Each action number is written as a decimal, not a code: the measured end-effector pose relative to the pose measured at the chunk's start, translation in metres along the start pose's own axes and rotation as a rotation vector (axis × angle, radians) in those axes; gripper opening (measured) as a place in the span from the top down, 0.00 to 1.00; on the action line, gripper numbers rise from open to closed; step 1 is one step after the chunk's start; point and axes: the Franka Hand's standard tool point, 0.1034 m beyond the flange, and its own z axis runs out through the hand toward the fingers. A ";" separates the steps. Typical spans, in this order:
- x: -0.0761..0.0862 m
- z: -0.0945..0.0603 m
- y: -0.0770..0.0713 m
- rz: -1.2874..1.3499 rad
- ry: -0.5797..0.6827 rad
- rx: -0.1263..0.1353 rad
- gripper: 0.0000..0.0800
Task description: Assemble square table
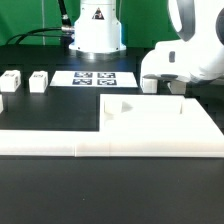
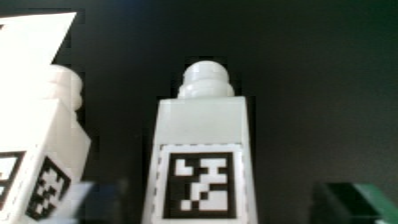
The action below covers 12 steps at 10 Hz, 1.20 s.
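Observation:
The square tabletop slab (image 1: 160,122) lies flat at the exterior view's right, behind the front rail. Two small tagged leg posts (image 1: 38,80) lie at the far left. In the wrist view a leg post (image 2: 203,140) with a rounded peg on its end and a tag on its face lies between my fingers, and a second post (image 2: 45,140) lies beside it. My gripper (image 2: 222,205) is open, with a gap between each dark fingertip (image 2: 356,200) and the post. In the exterior view my arm (image 1: 185,55) hides the gripper; a white post (image 1: 150,85) shows beside it.
The long low white border rail (image 1: 100,146) runs along the front of the slab. The marker board (image 1: 95,77) lies in front of the robot base (image 1: 95,30). The table top is black.

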 end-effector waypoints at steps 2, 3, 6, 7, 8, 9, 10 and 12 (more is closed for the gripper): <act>0.000 0.000 0.000 0.000 -0.001 0.000 0.64; 0.000 0.000 0.000 0.000 -0.001 0.000 0.64; 0.000 0.000 0.000 0.000 -0.001 0.000 0.64; 0.000 0.000 0.000 0.000 -0.001 0.000 0.64; 0.000 0.000 0.000 0.000 -0.001 0.000 0.64; -0.001 -0.004 0.002 -0.010 0.002 -0.001 0.64; -0.008 -0.029 0.009 -0.053 0.023 0.002 0.64; -0.025 -0.070 0.028 -0.083 0.099 0.029 0.64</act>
